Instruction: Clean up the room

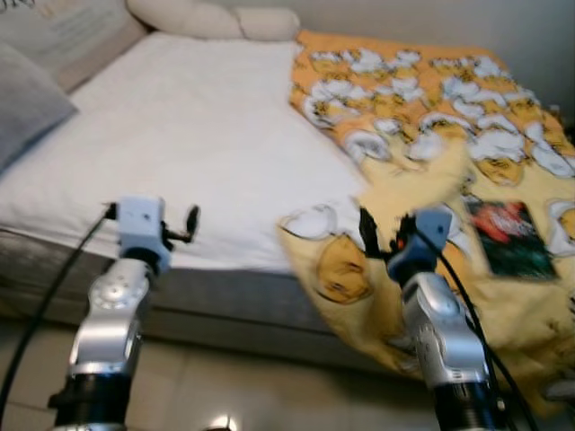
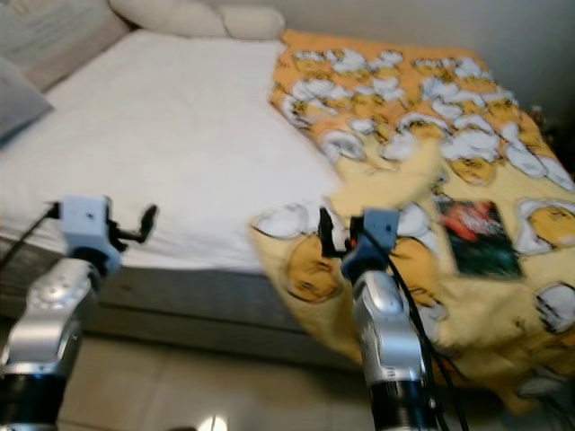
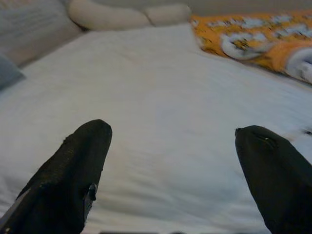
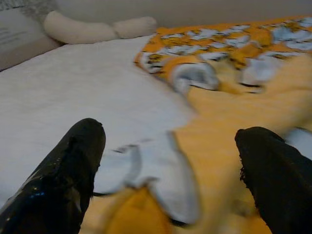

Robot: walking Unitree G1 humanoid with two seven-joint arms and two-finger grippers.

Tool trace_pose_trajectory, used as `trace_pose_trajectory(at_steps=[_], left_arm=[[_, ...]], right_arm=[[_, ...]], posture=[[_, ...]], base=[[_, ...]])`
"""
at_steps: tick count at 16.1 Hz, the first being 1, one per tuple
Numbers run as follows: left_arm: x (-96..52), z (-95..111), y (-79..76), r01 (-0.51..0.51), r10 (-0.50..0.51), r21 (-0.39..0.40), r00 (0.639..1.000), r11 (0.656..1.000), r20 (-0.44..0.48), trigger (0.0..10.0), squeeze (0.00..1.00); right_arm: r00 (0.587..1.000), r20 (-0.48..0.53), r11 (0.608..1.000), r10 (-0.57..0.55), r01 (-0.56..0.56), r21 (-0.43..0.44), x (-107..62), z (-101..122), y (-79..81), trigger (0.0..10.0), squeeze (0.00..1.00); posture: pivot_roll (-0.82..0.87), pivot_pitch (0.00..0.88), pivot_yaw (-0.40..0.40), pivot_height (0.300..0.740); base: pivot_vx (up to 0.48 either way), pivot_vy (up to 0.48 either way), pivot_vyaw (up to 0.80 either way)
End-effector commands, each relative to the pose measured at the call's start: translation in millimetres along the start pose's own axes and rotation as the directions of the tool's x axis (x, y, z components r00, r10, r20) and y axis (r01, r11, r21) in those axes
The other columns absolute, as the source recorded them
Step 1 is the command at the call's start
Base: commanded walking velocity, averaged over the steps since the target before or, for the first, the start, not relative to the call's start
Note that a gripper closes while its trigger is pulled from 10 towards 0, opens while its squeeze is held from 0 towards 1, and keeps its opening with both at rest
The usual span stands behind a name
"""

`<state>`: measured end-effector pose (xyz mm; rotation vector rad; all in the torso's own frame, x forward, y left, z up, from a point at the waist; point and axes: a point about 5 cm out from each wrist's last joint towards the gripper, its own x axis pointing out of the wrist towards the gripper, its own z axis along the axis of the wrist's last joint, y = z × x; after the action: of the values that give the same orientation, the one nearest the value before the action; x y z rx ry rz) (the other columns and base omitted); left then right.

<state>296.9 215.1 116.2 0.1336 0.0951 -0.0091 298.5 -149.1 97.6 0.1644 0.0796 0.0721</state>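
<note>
Blanket (image 1: pixel 431 135): yellow/orange w/ white duck-like print, covers the robot's-right part of the bed, rumpled, front edge hangs over the mattress side toward the floor. A dark book or card w/ red cover art (image 1: pixel 508 237) lies flat on it near the front right.

Bed (image 1: pixel 180 135): white sheet, bare on the left part, grey mattress side below. Cream long pillow (image 1: pixel 211 18) at the head end by the wall, grey cushion (image 1: pixel 27 99) at far left. Pale tiled floor (image 1: pixel 234 386) in front of the bed. Head views are a bit blurred.

Right gripper (image 1: pixel 382 235): raised at the front edge of the bed, just over the hanging blanket corner. In right wrist view the fingers (image 4: pixel 63 180) are spread wide w/ blanket fabric between and below them; nothing clamped; contact w/ fabric can't be told.

Left gripper (image 1: pixel 184 226): raised at the bed's front edge over the white sheet, well apart from the blanket. In left wrist view the fingers (image 3: pixel 68 180) are wide apart, nothing held, sheet beyond them.
</note>
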Motion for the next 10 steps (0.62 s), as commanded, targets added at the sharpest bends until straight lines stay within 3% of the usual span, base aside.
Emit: trace_pose_trajectory(at_steps=[1, 6, 10], left_arm=[[3.4, 5.2, -8.1, 0.023, -0.023, 0.007, 1.000, 1.000, 0.016, 10.0, 0.97], [3.8, 4.9, -11.0, 0.030, -0.030, 0.003, 0.999, 1.000, 0.019, 10.0, 0.97], [2.8, 3.8, -14.3, 0.039, -0.039, 0.005, 0.999, 0.999, 0.018, 10.0, 0.97]], right_arm=[[1.000, -0.008, 1.000, -0.025, 0.025, 0.006, -1.0, 0.2, -8.9, 10.0, 0.00], [1.000, -0.022, 0.999, -0.011, 0.010, -0.031, -0.6, -1.0, -10.0, 10.0, 0.00], [1.000, -0.031, 0.999, -0.001, -0.001, -0.035, -1.6, -3.2, -9.6, 10.0, 0.00]], posture=[[0.10, 0.000, 0.003, 0.740], [0.09, 0.000, 0.004, 0.740], [0.09, 0.000, 0.007, 0.740]], base=[[0.000, -0.480, 0.00], [0.000, -0.480, 0.00], [0.000, -0.480, 0.71]])
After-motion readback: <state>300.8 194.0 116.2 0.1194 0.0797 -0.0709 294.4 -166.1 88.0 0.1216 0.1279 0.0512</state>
